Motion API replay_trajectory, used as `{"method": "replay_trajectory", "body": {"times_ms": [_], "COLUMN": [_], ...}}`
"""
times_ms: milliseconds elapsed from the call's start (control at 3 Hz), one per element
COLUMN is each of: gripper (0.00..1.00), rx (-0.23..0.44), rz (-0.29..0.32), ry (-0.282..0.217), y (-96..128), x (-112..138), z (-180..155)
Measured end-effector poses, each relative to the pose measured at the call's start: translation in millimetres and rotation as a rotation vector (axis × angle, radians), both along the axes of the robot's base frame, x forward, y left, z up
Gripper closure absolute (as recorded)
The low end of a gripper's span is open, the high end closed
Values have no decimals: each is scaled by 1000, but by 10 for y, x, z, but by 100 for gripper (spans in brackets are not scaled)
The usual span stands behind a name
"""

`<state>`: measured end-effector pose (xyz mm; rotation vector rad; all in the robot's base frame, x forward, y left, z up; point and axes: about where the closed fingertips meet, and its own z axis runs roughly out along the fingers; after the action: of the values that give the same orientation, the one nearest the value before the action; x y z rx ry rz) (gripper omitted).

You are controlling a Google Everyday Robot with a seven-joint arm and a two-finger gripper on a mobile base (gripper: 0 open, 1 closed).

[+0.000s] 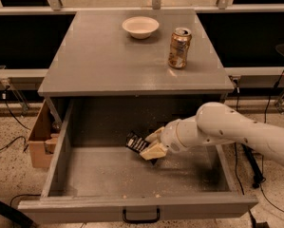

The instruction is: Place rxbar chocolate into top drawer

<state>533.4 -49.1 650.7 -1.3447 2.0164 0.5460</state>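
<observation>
1. Camera view: my claw (150, 144) hangs inside the open drawer (132, 204), clamped on the bar (135, 141).
2. The bar sticks out leftward from my fingers (154, 151), tilted over the drawer floor.
3. Its white lettering is too small to read; so is the can (179, 47) label.

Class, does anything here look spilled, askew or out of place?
Pale crumbs speckle the floor of the wide grey top drawer. The black rxbar chocolate wrapper is tilted, clamped in the cream pincer inside the drawer.

Tabletop (103, 56): bowl (140, 26), can (179, 48). Gripper (149, 144) clasps rxbar chocolate (134, 141) in top drawer (84, 208).
</observation>
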Motion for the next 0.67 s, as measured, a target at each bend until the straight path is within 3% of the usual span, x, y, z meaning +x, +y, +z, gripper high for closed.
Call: {"method": "replay_trajectory", "body": {"times_ms": [333, 667], "gripper": [86, 62], "rx": [4, 4], "rz": [-7, -4], "ry": [2, 4], "y": [33, 48], "x": [22, 17], "z": [-44, -49]}}
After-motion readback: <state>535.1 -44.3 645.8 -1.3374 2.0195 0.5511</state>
